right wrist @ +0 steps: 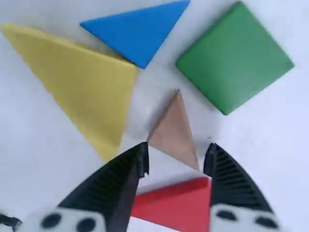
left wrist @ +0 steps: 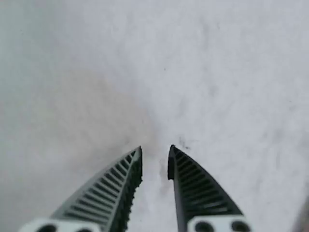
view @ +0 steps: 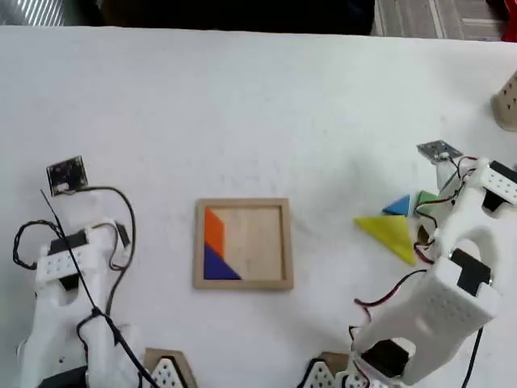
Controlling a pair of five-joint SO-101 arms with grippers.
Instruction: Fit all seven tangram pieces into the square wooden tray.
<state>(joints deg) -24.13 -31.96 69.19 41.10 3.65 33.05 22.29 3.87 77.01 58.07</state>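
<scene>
The right gripper is seen closest, its black fingers spread fairly wide to either side of a tan triangle that lies flat among the loose pieces well to the right of the square wooden tray. A red piece is partly hidden under the fingers, while a yellow triangle, a blue triangle and a green square are grouped just beyond, also right of the tray. Inside the tray, an orange piece and a dark blue triangle are fitted against its left wall. The left gripper is held to the left of the tray over the bare white table, its fingers parted only narrowly and holding nothing.
</scene>
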